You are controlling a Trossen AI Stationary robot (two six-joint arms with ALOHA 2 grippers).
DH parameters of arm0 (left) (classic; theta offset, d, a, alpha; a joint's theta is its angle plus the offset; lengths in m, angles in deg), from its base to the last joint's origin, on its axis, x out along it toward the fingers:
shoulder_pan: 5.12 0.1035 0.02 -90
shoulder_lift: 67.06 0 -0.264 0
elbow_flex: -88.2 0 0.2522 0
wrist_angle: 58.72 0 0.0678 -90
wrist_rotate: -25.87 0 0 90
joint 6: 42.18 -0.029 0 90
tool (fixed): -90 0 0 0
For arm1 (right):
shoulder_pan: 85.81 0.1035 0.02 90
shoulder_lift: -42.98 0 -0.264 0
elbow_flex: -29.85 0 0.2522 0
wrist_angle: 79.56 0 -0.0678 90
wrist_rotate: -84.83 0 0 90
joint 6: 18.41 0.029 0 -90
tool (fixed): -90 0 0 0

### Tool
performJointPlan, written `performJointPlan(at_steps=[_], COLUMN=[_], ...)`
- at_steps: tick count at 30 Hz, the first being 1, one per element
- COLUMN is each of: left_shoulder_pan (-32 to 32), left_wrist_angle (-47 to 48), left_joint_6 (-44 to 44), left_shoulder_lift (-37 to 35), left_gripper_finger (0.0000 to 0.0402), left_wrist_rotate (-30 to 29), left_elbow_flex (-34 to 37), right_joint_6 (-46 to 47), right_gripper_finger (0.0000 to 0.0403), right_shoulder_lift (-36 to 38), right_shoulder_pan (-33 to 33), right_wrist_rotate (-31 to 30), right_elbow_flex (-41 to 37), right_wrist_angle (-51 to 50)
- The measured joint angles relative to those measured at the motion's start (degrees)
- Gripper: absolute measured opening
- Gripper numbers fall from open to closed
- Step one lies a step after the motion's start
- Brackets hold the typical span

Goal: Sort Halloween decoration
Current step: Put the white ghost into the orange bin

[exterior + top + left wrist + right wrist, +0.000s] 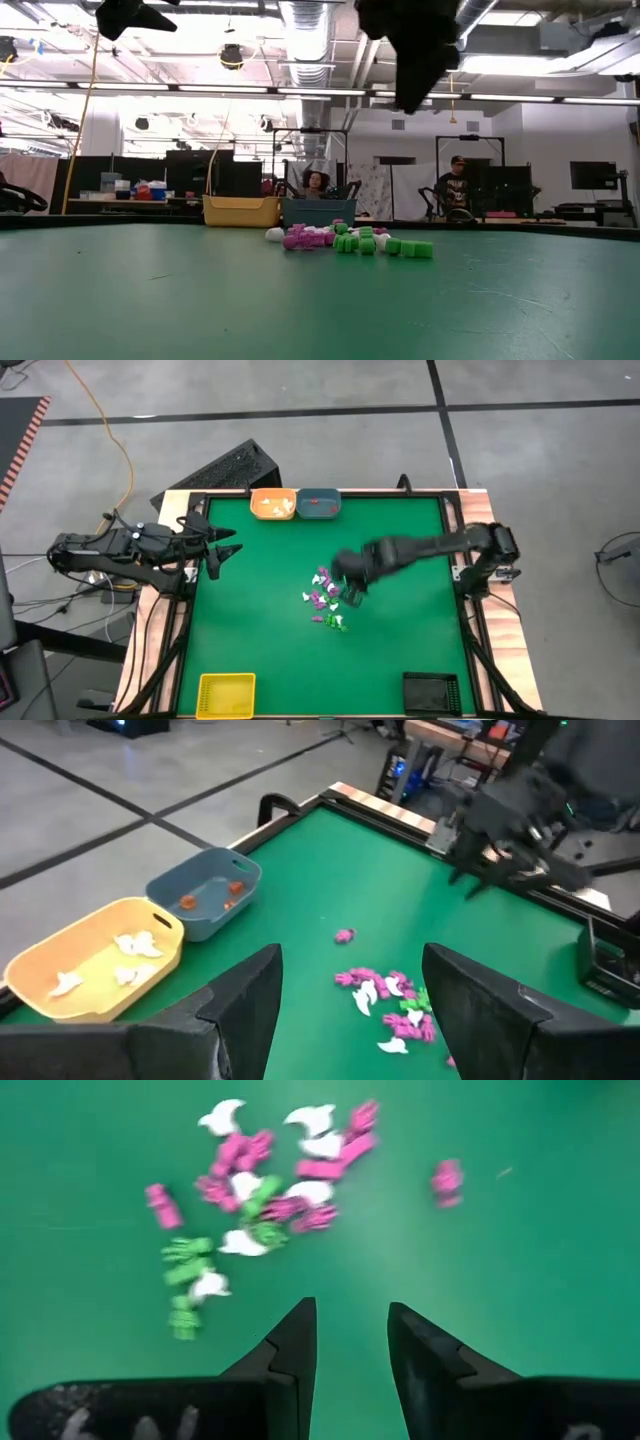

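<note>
Trinkets (327,603) lay clustered at the table (260,610) centre; two trays (295,504) stood side by side along the far edge, two more at the near corners.

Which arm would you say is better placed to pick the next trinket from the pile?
The right: its part-open gripper is moving fast above the table by the trinket pile, while the left gripper waits at the table's left edge.

Matt green felt-like table (260,620); smooth plastic trinkets (255,1205) and trays (90,965).

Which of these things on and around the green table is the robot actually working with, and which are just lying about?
In use:
- tiny white, purple and green plastic trinkets
- orange tray
- blue tray
- right tool

Lying about:
- yellow tray
- black tray
- left tool
</note>
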Motion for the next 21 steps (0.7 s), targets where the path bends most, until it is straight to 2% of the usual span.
performJointPlan(at_steps=[4,8,15,21], left_shoulder_pan=[0.0,0.0,0.0,0.0], left_wrist_angle=[0.0,0.0,0.0,0.2], left_joint_6=[-0.6,-1.8,-2.2,-2.3], left_shoulder_lift=[0.0,0.0,0.0,0.0], left_gripper_finger=[0.0231,0.0231,0.0231,0.0231], left_wrist_rotate=[0.9,1.5,1.8,2.7], left_elbow_flex=[0.0,0.0,0.0,0.0], right_joint_6=[13.1,21.0,32.5,41.9], right_gripper_finger=[0.0119,0.0119,0.0118,0.0118], right_shoulder_lift=[0.2,-2.3,-9.8,-15.8], right_shoulder_pan=[8.6,14.5,19.7,22.3], right_wrist_rotate=[-6.1,-14.3,-26.7,-28.0], right_elbow_flex=[-8.3,-12.9,-13.5,-13.5], right_wrist_angle=[12.5,23.0,24.1,25.4])
